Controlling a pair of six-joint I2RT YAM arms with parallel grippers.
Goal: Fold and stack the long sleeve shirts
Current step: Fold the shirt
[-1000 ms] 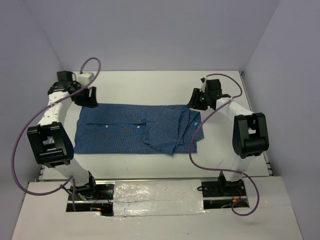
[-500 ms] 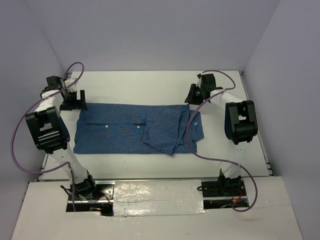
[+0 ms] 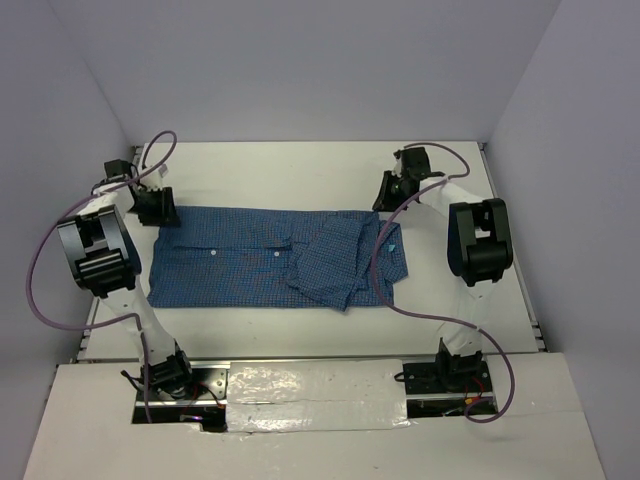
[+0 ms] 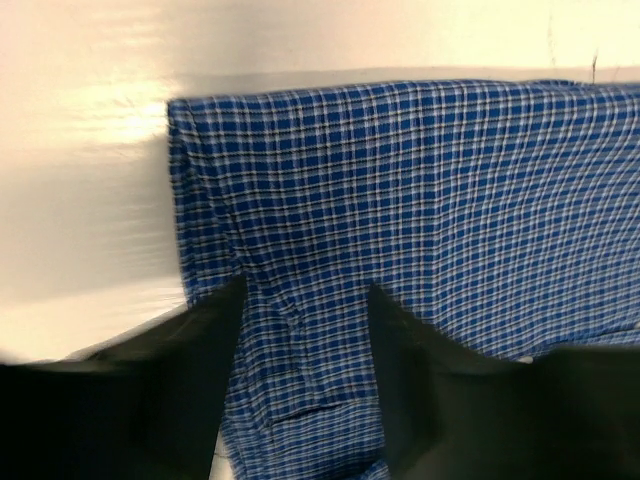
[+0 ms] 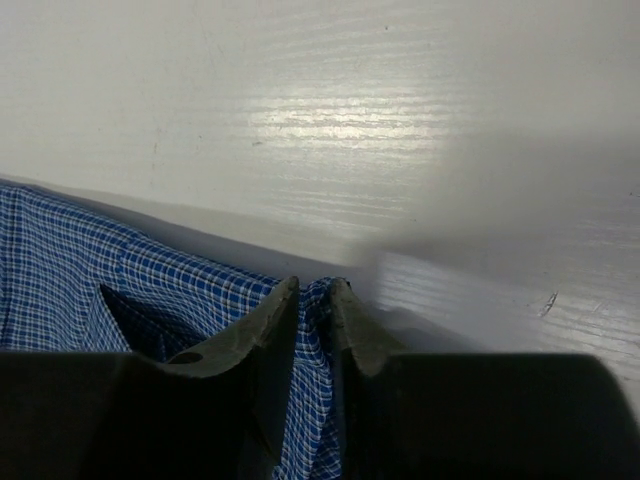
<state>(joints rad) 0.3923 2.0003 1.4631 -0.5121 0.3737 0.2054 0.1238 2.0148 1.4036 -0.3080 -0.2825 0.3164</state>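
The long sleeve shirt [image 3: 230,265], blue and finely checked, lies spread across the white table with its button front up, and its right part is folded over in loose layers. My left gripper [image 3: 160,208] is down at the shirt's far left corner. In the left wrist view its jaws [image 4: 305,290] stand open astride the flat cloth [image 4: 450,200] near that corner. My right gripper [image 3: 385,195] sits at the far right corner. In the right wrist view it [image 5: 313,285] is shut on a raised fold of the shirt's [image 5: 120,280] edge.
Pale walls enclose the table [image 3: 300,175] on the left, back and right. Purple cables [image 3: 40,270] loop off both arms. A foil-covered ledge [image 3: 300,390] runs along the near edge between the arm bases.
My left gripper swung out to the left, then came back onto the shirt's far left corner. My right gripper shifted slightly left and its jaws narrowed onto the cloth edge.
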